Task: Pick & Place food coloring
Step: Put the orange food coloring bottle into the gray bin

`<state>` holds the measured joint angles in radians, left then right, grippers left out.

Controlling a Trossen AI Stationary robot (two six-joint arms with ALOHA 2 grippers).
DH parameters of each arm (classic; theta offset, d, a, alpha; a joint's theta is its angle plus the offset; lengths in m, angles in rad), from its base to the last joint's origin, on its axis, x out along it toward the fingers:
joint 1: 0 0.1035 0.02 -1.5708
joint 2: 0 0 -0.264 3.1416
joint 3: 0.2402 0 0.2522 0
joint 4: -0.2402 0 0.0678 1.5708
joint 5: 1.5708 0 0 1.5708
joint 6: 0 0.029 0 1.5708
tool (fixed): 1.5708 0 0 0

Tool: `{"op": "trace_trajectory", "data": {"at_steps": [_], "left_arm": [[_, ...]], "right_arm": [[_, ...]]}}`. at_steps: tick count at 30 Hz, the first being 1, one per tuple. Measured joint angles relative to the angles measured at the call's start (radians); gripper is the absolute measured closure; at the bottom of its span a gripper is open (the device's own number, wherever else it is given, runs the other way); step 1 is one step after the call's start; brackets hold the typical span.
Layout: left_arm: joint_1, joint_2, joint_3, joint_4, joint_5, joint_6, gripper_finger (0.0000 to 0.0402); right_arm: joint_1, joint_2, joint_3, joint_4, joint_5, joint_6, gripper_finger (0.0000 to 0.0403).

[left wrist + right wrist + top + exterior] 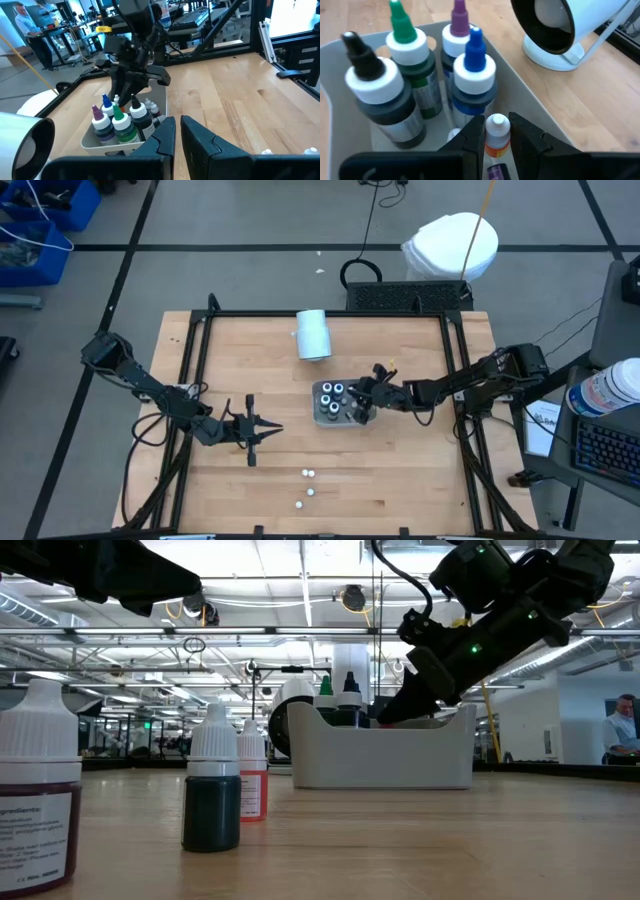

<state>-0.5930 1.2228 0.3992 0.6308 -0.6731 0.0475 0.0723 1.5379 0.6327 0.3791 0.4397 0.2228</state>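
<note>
We see the right gripper (497, 131) down inside the grey tray (322, 418), its fingers around a small white-capped food coloring bottle (497, 134) (orange label) beside four taller bottles (422, 75). The left gripper (262, 429) hangs shut and empty over the worktop (400, 480), near four loose bottles (306, 484).

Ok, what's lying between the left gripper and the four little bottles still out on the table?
Nothing. In the high view the stretch from the left gripper to the four small bottles is bare wood; the grey tray sits off toward the right gripper.
</note>
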Motion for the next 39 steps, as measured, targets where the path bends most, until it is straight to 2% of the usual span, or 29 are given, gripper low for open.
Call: {"op": "trace_trajectory", "data": {"at_steps": [13, 24, 29, 39], "left_arm": [[0.000, 0.000, 0.000, -0.005, 0.000, 0.000, 0.0364], [0.000, 0.000, 0.000, -0.012, -0.005, -0.001, 0.0364], [0.000, 0.000, 0.000, -0.015, -0.004, -0.006, 0.0364], [0.000, 0.000, 0.000, -0.023, 0.000, -0.049, 0.0364]], "right_arm": [[-0.008, 0.018, 0.000, -0.021, 0.005, 0.045, 0.0343], [-0.008, 0.128, 0.000, 0.068, -0.001, 0.060, 0.0342], [-0.005, 0.109, -0.001, 0.049, 0.000, 0.047, 0.0338], [-0.003, -0.026, -0.002, 0.002, 0.000, -0.003, 0.0289]]}}
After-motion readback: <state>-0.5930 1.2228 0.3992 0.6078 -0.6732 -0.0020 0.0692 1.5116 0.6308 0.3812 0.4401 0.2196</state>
